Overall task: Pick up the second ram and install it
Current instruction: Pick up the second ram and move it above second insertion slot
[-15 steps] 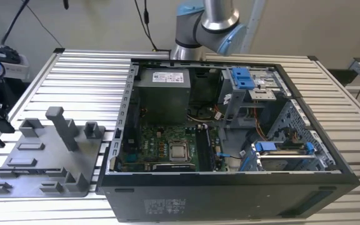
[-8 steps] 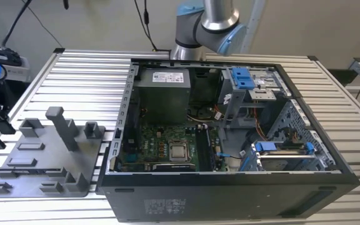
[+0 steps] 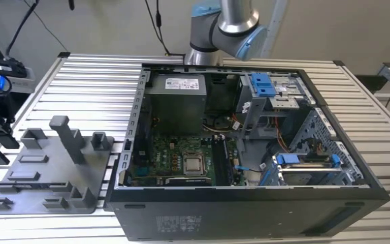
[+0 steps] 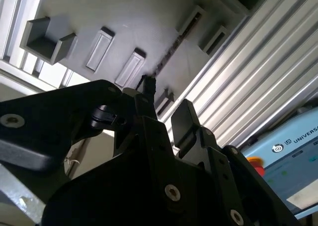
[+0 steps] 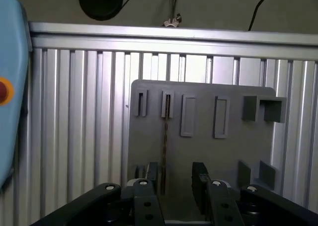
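Bearing tray [image 3: 56, 165], slatted table [image 3: 79, 86], pale wall [image 3: 107, 25], second ram [image 5: 165, 136] perhaps slotted

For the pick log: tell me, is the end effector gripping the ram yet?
No: in the first wrist view the end effector is open; the second ram stands slotted in the grey tray.

- We log a tall post [image 3: 62, 134] and blocks [image 3: 100, 140] rising from the holder tray [image 3: 49, 165], computer case [image 3: 249, 218] just beside.
- Gripper [image 5: 175, 169] hangs parted over its low slots [image 5: 188, 115].
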You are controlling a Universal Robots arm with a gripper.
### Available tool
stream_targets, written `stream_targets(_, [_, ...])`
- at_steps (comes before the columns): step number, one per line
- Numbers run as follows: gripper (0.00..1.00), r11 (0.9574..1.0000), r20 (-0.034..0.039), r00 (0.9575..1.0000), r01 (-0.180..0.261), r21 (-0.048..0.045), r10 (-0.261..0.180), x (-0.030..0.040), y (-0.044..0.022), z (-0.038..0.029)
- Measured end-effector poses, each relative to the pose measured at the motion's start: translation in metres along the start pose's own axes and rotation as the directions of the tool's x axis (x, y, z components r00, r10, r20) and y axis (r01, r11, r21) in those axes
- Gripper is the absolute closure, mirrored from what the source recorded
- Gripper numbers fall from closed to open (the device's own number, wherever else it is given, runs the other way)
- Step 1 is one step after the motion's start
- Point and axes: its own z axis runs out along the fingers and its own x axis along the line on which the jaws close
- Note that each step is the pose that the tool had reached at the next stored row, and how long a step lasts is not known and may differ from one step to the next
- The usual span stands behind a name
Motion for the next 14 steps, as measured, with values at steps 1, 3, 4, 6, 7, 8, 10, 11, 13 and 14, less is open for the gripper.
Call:
stream_targets(1, [0.58, 1.0000, 0.0000, 1.0000, 0.000, 0.0000, 0.000, 0.0000, 0.0000, 0.0010])
stream_targets(3, [0.58, 1.0000, 0.0000, 1.0000, 0.000, -0.0001, 0.000, 0.0001, -0.0001, 0.0033])
stream_targets(4, [0.58, 1.0000, 0.0000, 1.0000, 0.000, -0.0001, 0.000, 0.0001, -0.0001, 0.0048])
stream_targets(6, [0.58, 1.0000, 0.0000, 1.0000, 0.000, 0.0001, 0.000, 0.0001, -0.0002, 0.0078])
stream_targets(7, [0.58, 1.0000, 0.0000, 1.0000, 0.000, 0.0001, 0.000, 0.0002, -0.0002, 0.0094])
stream_targets(8, [0.58, 1.0000, 0.0000, 1.0000, 0.000, 0.0002, 0.000, 0.0002, -0.0003, 0.0109])
stream_targets(10, [0.58, 1.0000, 0.0001, 1.0000, 0.000, 0.0002, 0.000, 0.0002, -0.0003, 0.0140])
stream_targets(11, [0.58, 1.0000, 0.0000, 1.0000, 0.000, 0.0002, 0.000, 0.0002, -0.0003, 0.0155])
stream_targets(13, [0.58, 1.0000, -0.0001, 1.0000, 0.000, 0.0001, 0.000, 0.0003, -0.0004, 0.0186])
stream_targets(14, [0.58, 1.0000, -0.0001, 1.0000, 0.000, 0.0003, 0.000, 0.0003, -0.0004, 0.0202])
